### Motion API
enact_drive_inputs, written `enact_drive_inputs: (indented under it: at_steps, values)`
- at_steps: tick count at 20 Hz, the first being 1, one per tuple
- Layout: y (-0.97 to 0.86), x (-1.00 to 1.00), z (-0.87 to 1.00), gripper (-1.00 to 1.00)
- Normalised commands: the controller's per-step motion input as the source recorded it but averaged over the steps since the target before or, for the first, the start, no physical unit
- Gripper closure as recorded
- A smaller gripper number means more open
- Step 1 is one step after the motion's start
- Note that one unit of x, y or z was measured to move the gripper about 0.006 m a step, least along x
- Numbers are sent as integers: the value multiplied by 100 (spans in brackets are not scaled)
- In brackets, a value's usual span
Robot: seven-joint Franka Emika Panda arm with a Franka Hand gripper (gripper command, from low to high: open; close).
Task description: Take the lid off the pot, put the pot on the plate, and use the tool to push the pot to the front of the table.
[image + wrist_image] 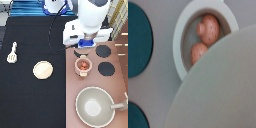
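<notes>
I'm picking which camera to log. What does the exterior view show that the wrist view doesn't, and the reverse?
Exterior only: the gripper over the stove, just toward that view's top from the pot; the plate and tool on the table; the grey sink. Wrist only: a close, pale rounded surface, probably the lid, overlapping the pot. Both: the uncovered pot with reddish contents, and burners.

arm: reaches down from exterior view's top, right of centre
gripper (86,44): raised, pointing down, near the top
</notes>
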Motion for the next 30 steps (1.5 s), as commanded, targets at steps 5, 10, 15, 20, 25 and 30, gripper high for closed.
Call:
enact_drive_inputs:
  at_steps: [5, 10, 15, 20, 25, 30]
  values:
    - [-19, -100, -52, 100]
    - [-10, -100, -63, 100]
    - [14, -68, -64, 100]
    - [18, -32, -60, 100]
    - [19, -38, -58, 100]
    - [35, -27, -40, 100]
